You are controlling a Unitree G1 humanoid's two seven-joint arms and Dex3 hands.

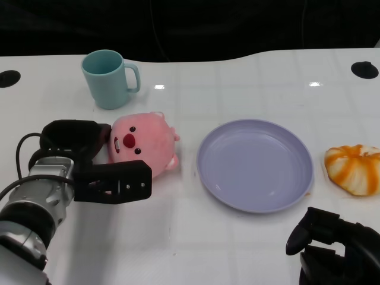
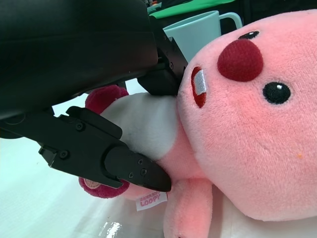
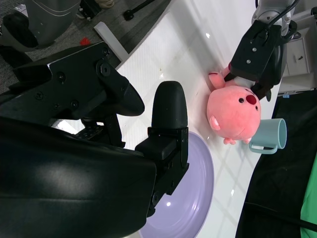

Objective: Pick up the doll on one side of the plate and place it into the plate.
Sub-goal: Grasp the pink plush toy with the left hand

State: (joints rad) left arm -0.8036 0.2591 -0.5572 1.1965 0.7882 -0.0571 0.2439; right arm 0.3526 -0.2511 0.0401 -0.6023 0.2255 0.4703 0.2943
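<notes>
Progress is early: the pink plush doll (image 1: pixel 144 144) lies on the white table (image 1: pixel 249 237) beside the empty lilac plastic plate (image 1: pixel 255 164). It is straddled by the left hand (image 1: pixel 95 163); firm grip seemingly not yet confirmed. The right hand (image 1: pixel 332 243) rests empty, fingers apart. Lift and transfer remain.

right hand (image 1: pixel 332 243) cut off at head view's bottom edge. left hand (image 1: pixel 98 163) covers the doll's (image 1: pixel 142 145) body side; grip contact unclear. orange-white thing (image 1: pixel 353 169) clipped by right edge. doll's tag text (image 2: pixel 150 201) reads 'LOOPY'.
</notes>
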